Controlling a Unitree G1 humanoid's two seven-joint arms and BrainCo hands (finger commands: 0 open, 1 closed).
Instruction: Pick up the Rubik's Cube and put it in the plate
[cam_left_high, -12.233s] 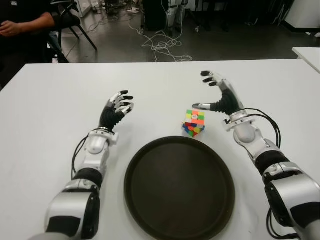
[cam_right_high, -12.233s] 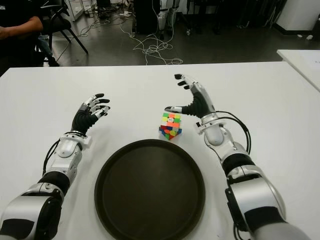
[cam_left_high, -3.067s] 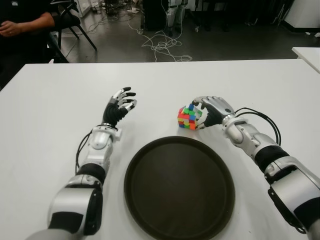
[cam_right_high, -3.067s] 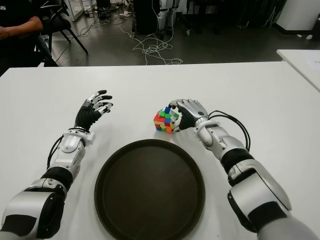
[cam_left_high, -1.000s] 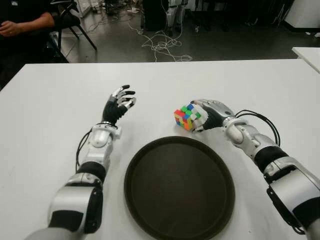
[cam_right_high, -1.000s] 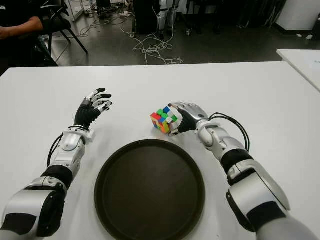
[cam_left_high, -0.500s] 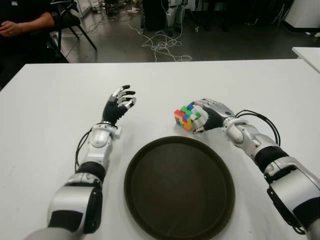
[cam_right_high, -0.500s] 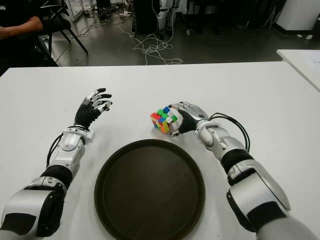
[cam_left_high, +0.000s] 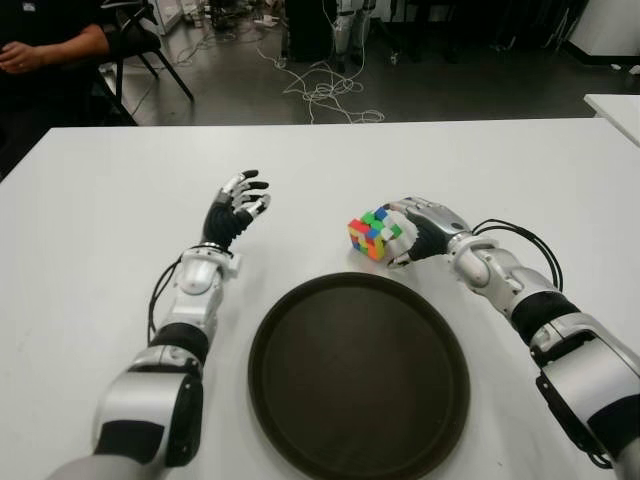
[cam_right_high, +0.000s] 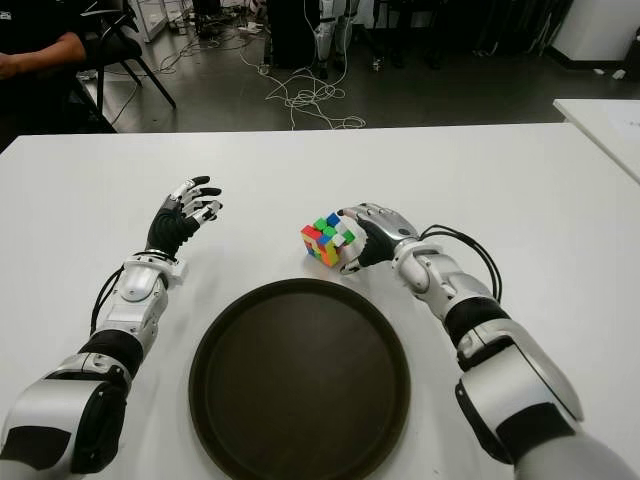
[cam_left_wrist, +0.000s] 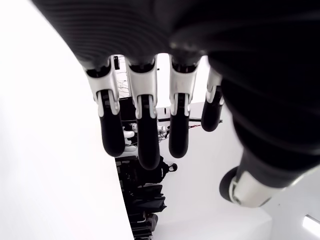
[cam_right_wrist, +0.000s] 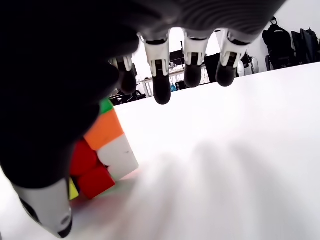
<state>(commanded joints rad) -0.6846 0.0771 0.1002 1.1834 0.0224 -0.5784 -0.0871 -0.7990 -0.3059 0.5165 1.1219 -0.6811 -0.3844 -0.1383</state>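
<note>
The Rubik's Cube (cam_left_high: 368, 232) is tilted on one edge just beyond the far rim of the dark round plate (cam_left_high: 358, 385). My right hand (cam_left_high: 412, 232) is shut on it from the right, thumb and curled fingers against its right side. In the right wrist view the cube (cam_right_wrist: 102, 152) sits by the thumb, low to the white table, and the fingertips (cam_right_wrist: 161, 90) reach past it. My left hand (cam_left_high: 236, 208) hovers idle with its fingers spread, left of the cube and beyond the plate's left side; the left wrist view shows its fingers (cam_left_wrist: 142, 135) holding nothing.
The white table (cam_left_high: 90, 230) spreads wide on both sides of the plate. A seated person (cam_left_high: 45, 45) is at the far left corner. Cables (cam_left_high: 322, 92) lie on the floor behind, and a second table's corner (cam_left_high: 615, 108) shows at the right.
Nothing has visibly moved in the last second. Twelve seconds ago my right hand was open beside the cube; since then it has come down against the cube, shifted it left and tilted it.
</note>
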